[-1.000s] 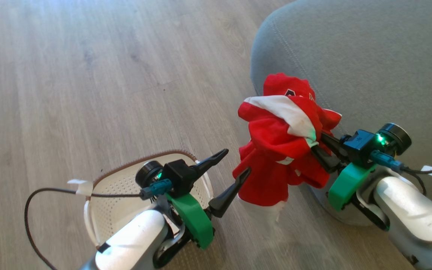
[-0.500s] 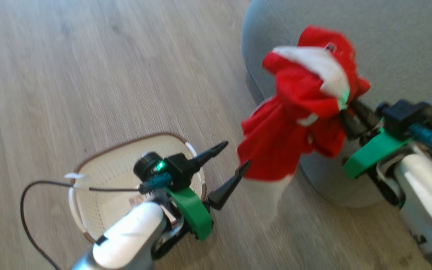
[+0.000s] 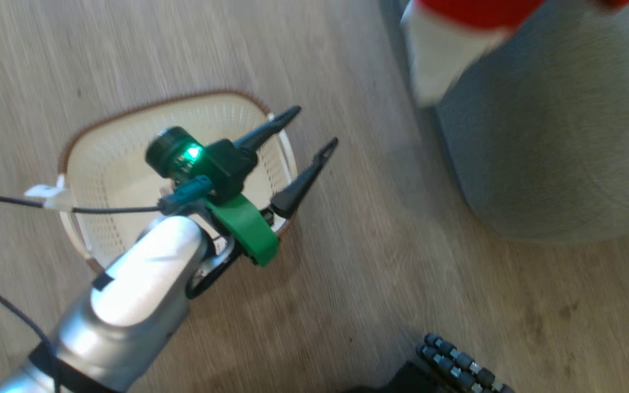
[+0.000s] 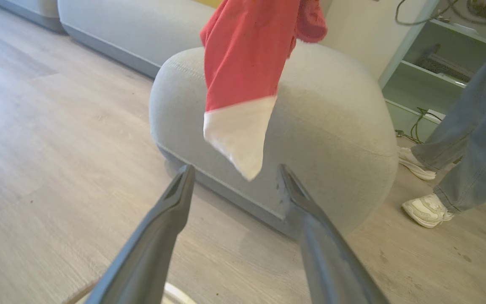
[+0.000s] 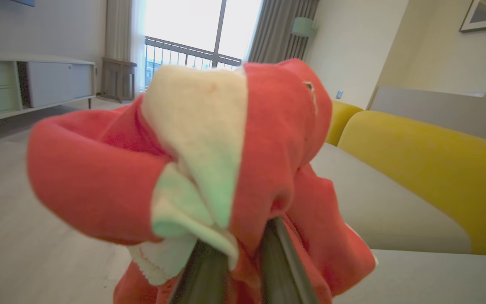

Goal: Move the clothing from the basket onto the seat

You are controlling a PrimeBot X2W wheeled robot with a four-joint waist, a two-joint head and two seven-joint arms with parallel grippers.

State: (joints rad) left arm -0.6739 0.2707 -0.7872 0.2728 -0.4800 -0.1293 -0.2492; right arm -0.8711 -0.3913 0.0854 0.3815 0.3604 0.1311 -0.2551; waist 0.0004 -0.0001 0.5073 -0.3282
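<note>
The red clothing (image 5: pixel 276 139) with white panels is bunched up and hangs in the air, my right gripper (image 5: pixel 238 253) shut on it. In the head view its white end (image 3: pixel 434 60) dangles at the top edge over the near side of the grey seat (image 3: pixel 555 136). In the left wrist view the clothing (image 4: pixel 247 50) hangs in front of the seat (image 4: pixel 331 118). My left gripper (image 3: pixel 317 126) stands open with nothing in it above the right rim of the cream basket (image 3: pixel 107 164). Seen from the left wrist, that gripper (image 4: pixel 235 169) points at the seat.
A person in jeans and white shoes (image 4: pixel 426 209) stands right of the seat, by a pale shelf (image 4: pixel 428 71) with cables. A grey sofa with a yellow backrest (image 5: pixel 428 169) lies beyond. A dark ribbed part (image 3: pixel 456 363) shows at the head view's bottom edge. Wooden floor surrounds the basket.
The right gripper has lifted the clothing higher, up over the seat's side. The head camera has shifted, so the basket shows higher in the picture. The left gripper stays open.
</note>
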